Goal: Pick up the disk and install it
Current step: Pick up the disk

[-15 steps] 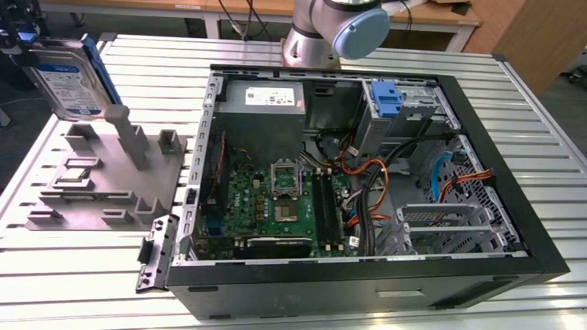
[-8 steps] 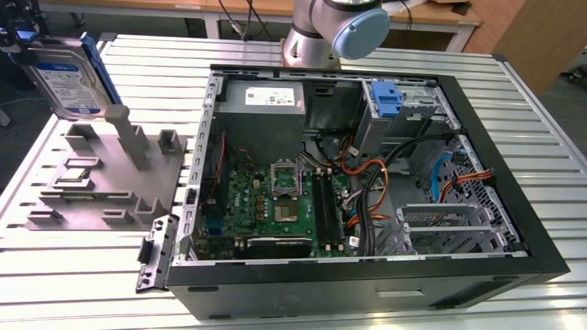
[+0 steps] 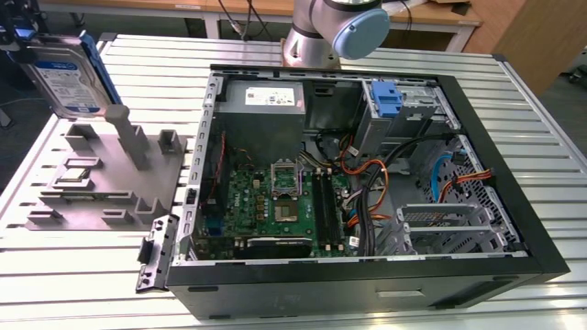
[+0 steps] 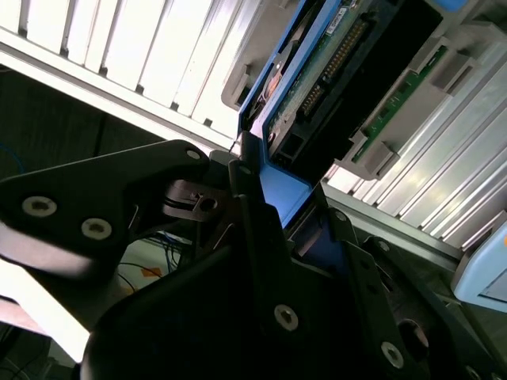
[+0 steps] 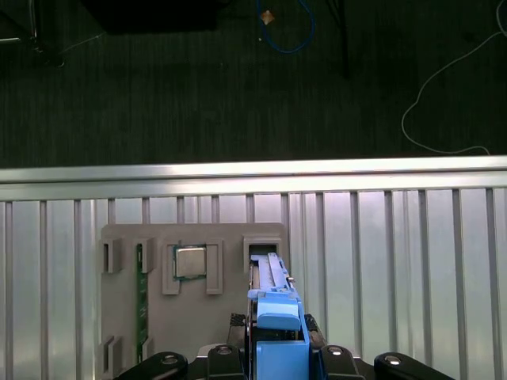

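at the exterior view's left we are seeing the disk hanging tilted above the grey fixture. in the first wrist view the gripper seems to be pinching the disk's blue rail. further right, the open computer case is lying on the slatted table.

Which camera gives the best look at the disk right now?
The exterior view: the disk shows its whole labelled face and a blue side rail. The second wrist view shows its circuit-board underside up close, and the first wrist view sees it edge-on.
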Available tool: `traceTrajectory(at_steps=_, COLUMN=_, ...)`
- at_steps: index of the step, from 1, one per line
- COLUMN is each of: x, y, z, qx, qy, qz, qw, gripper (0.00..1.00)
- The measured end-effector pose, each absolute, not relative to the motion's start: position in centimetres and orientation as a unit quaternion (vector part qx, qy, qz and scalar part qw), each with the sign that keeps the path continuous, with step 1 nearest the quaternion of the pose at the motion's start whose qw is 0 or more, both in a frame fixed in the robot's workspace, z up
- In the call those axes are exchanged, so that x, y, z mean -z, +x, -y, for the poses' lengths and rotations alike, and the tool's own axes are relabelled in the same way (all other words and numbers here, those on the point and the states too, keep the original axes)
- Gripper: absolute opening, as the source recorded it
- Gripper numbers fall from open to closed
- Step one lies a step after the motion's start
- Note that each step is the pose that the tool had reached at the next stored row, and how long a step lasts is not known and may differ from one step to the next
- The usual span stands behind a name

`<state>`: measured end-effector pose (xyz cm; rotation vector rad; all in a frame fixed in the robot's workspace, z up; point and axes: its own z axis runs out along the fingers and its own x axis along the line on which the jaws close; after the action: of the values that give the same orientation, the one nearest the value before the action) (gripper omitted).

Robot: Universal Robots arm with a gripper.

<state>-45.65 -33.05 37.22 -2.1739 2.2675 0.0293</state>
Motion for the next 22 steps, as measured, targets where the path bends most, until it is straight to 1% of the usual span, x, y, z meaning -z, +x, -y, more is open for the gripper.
traceTrajectory(at_steps=22, x=-38.08, y=-45.65, z=33.05, qx=-0.009, qy=-0.692, qz=-0.722, qw=0.0, gripper=0.36)
